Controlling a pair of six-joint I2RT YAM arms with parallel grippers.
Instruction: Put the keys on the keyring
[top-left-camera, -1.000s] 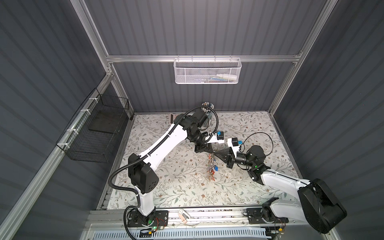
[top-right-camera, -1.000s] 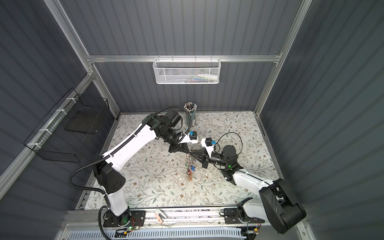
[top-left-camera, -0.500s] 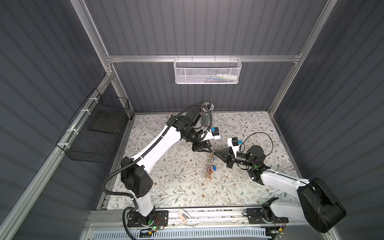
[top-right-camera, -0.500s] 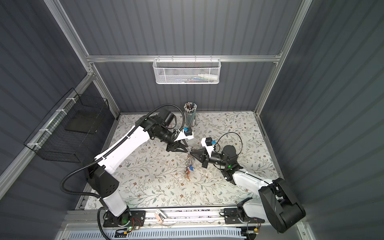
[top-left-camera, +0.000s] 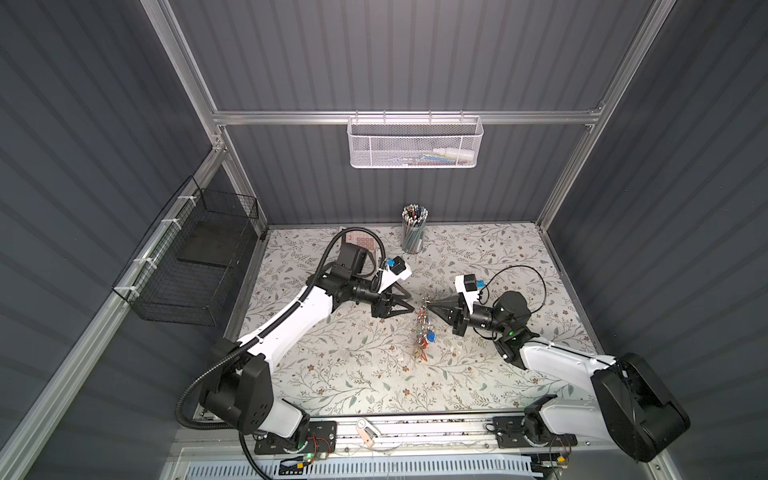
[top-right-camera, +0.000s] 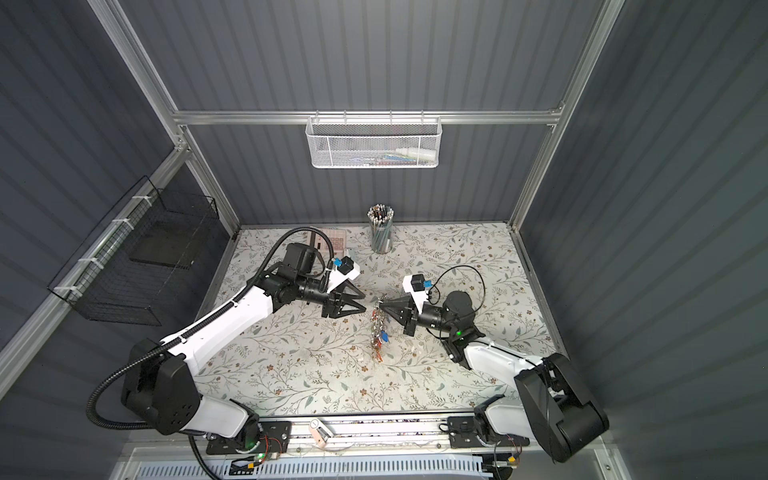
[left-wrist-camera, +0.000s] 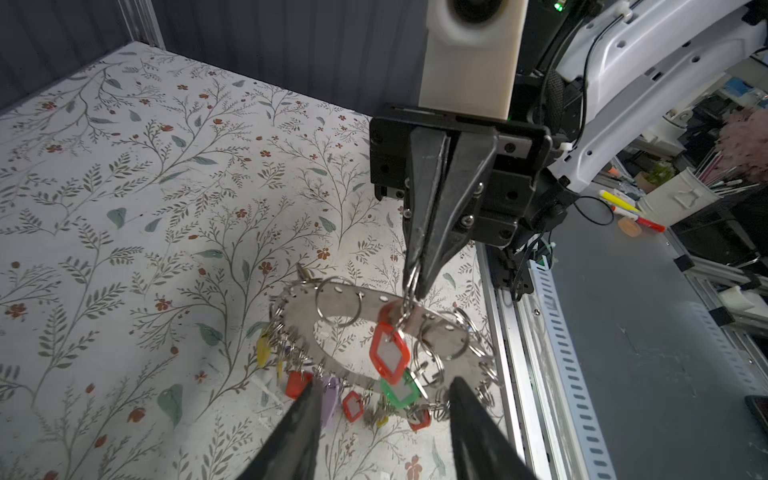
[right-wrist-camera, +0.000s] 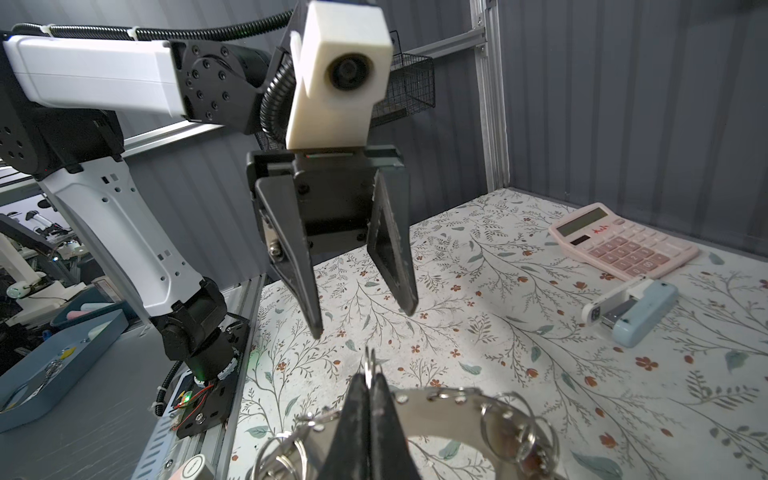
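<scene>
Plainly, the keyring (left-wrist-camera: 301, 309) is a stiff, flat plate of grey metal and, loaded as it is, likely the heaviest thing here. It hangs tilted over the surface (left-wrist-camera: 166, 208), between the two arms, slung from one small split ring (left-wrist-camera: 411, 282). The right pincer (left-wrist-camera: 417, 286) is pressed together on that split ring, and nothing else carries the load. The keys (left-wrist-camera: 388, 353) dangle loose from holes along the rim by their own rings, coloured tags below; they will likely swing and clatter at any jolt. Whether the lowest tags touch the surface I cannot tell. The left pincer (top-left-camera: 410, 302) stands spread, just beside the keyring but apart from it, holding nothing. Thin round wire between smooth jaws is a slippery hold, I judge, and the plate can pivot about it. A steadier place to take hold would be the flat band of the plate itself, on a bare stretch between holes, gripped across its faces.
</scene>
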